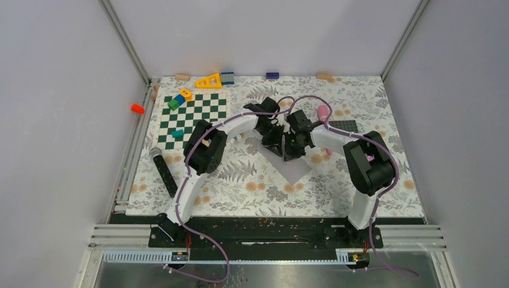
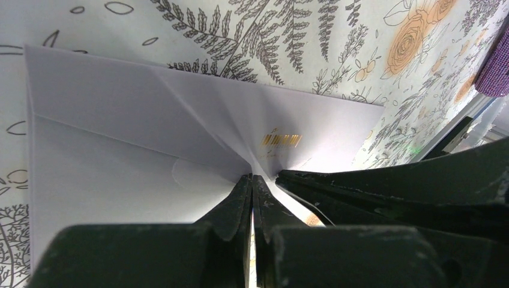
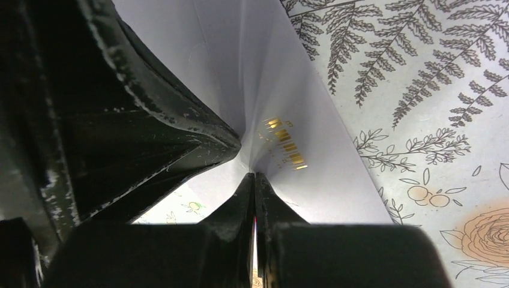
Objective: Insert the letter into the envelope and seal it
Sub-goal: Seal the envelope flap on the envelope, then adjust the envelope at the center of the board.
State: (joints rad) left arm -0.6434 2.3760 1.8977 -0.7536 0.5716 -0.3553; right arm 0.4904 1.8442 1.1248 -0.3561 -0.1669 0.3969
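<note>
Here, creased pale paper envelope [image 2: 120, 138]

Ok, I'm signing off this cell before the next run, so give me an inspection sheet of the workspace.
Surface: floral cloth, flat.
Job's things: envelope lies mid-table, flap side up; letter not seen.
Clutter: checkerboard, blocks, black bar at left; studded plate at right.
Grippers: left gripper and right gripper both shut, tips meeting on the flap.
Cables: purple cables run along both arms.
Surroundings: grey walls; orange peg outside the cloth.
</note>
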